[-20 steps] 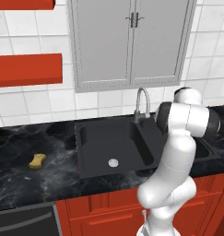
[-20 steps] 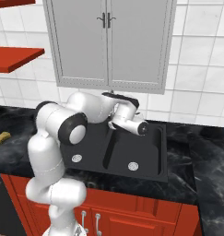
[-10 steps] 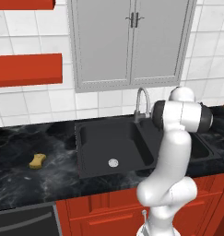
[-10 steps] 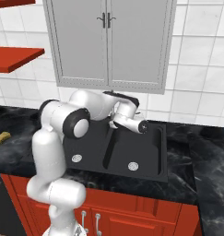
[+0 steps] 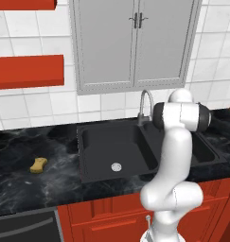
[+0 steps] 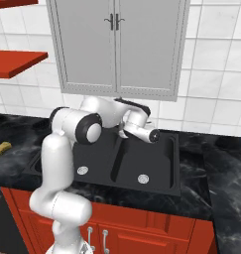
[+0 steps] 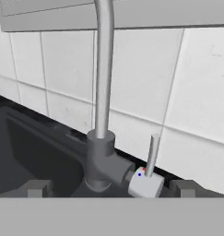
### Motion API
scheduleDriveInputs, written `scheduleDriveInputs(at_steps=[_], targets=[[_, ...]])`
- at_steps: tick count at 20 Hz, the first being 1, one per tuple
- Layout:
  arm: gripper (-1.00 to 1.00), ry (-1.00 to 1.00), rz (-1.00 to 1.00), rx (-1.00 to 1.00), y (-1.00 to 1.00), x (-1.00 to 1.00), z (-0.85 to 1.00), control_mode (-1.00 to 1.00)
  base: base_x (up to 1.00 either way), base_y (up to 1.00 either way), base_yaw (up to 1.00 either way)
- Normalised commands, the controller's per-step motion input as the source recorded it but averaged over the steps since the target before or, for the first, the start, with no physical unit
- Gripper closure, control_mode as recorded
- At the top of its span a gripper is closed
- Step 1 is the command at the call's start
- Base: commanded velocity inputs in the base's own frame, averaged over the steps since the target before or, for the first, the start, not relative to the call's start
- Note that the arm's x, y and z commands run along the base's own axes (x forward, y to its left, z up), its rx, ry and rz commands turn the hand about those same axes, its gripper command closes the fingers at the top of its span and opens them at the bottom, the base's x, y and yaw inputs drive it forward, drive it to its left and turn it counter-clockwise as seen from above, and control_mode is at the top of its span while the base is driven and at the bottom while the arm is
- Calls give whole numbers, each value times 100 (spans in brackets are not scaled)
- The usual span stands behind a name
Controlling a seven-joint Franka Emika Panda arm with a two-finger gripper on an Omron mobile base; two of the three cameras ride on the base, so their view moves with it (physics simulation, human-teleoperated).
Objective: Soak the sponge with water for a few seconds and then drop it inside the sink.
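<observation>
**Hand spread wide at the faucet, sponge off on the counter**

While my hand (image 7: 111, 188) hangs spread wide and empty just in front of the faucet (image 7: 103, 92), its two fingertips (image 7: 38, 188) stand either side of the faucet base, touching nothing. Close ahead is the faucet's upright lever handle (image 7: 152, 154) on its pale block with red and blue dots, against the white tiled wall (image 7: 196, 87). My hand is above the back edge of the black double-basin sink (image 5: 114, 146). Well apart to the left, the yellow-tan sponge (image 5: 38, 165) lies on the dark marbled counter (image 5: 22, 177).
</observation>
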Motion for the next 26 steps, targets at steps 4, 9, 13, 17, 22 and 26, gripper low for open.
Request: scheduleDriveInputs(at_steps=[4, 9, 13, 17, 22, 26], targets=[[-100, 0, 0, 3, 0, 29, -18, -100, 0, 0, 0], [-100, 0, 0, 10, 0, 23, -4, -100, 0, 0, 0], [-100, 0, 0, 12, 0, 11, 0, -100, 0, 0, 0], [-100, 0, 0, 10, 0, 9, 0, -100, 0, 0, 0], [-100, 0, 0, 6, 0, 8, 0, -100, 0, 0, 0], [-100, 0, 0, 2, 0, 15, 0, -100, 0, 0, 0]])
